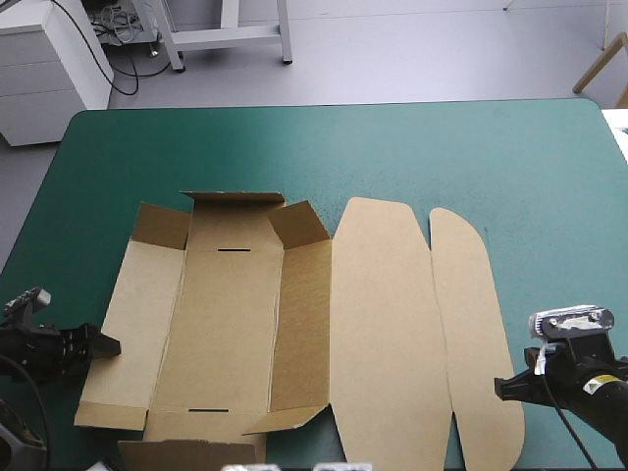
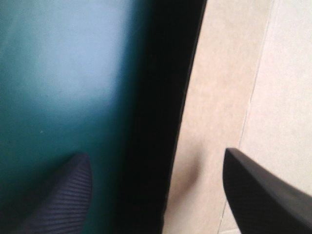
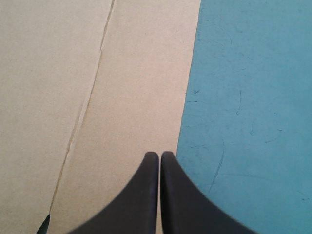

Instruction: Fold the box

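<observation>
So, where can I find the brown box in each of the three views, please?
High view: the box lies spread over the table's middle, between the left gripper and the right gripper.
Left wrist view: the box has its edge between the open left gripper's fingers.
Right wrist view: the box lies under and ahead of the shut right gripper.
Shared landmark: the teal-green cover beside the box's edge.

Right hand [image 3: 160,156] at outer edge of flat brown box [image 3: 63,87], black fingers [image 3: 141,195] pressed together in pointed arch. Tips just inside box's straight edge. Long crease [image 3: 90,97] runs along flap. Teal-green surface [image 3: 248,107] alongside, faintly scratched.
</observation>
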Available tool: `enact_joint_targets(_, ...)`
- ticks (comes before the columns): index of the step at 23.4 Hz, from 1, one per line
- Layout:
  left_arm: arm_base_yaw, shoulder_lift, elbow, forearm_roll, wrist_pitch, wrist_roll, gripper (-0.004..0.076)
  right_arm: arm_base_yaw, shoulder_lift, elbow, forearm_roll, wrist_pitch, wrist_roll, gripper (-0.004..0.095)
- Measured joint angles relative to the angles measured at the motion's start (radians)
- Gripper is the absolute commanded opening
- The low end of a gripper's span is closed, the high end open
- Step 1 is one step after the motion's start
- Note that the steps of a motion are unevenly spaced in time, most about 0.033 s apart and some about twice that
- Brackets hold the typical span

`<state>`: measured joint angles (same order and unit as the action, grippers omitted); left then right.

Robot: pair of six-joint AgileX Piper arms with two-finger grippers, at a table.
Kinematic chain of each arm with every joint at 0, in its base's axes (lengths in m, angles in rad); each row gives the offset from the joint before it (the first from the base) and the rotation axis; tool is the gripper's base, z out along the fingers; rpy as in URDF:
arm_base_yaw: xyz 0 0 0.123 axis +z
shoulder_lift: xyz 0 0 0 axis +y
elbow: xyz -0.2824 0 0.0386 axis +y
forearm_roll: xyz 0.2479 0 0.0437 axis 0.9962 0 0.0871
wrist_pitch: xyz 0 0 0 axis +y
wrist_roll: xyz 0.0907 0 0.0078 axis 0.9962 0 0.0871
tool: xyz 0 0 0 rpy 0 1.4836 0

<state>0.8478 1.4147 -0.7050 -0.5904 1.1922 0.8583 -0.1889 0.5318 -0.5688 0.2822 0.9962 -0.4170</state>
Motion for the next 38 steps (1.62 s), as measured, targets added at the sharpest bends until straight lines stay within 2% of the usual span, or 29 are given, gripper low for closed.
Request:
enact_joint_targets(8,-0.136,0.001,0.003,0.028,-0.001,-0.031,0.0456,0.0,0.0,0.0,0.0,0.0,0.0,-0.0004)
enact_joint_targets(16,-0.261,0.0,0.003,0.055,-0.001,-0.064,0.0449,0.001,0.0,0.0,0.0,-0.001,0.0,-0.0004)
enact_joint_targets(18,-0.272,0.0,0.003,0.049,-0.001,-0.068,0.0404,0.0,0.0,0.0,0.0,-0.001,0.0,-0.0004)
enact_joint_targets(23,-0.276,0.001,0.012,0.046,-0.004,-0.071,0.0147,0.0,0.0,0.0,0.0,-0.001,0.0,-0.0004)
enact_joint_targets(29,-0.276,0.001,0.012,0.014,0.031,-0.07,-0.0003,0.0,0.0,0.0,0.0,-0.001,0.0,-0.0004)
enact_joint_targets(38,-0.276,0.0,0.012,-0.002,0.054,-0.064,-0.001,0.0,0.0,0.0,0.0,-0.001,0.0,-0.0004)
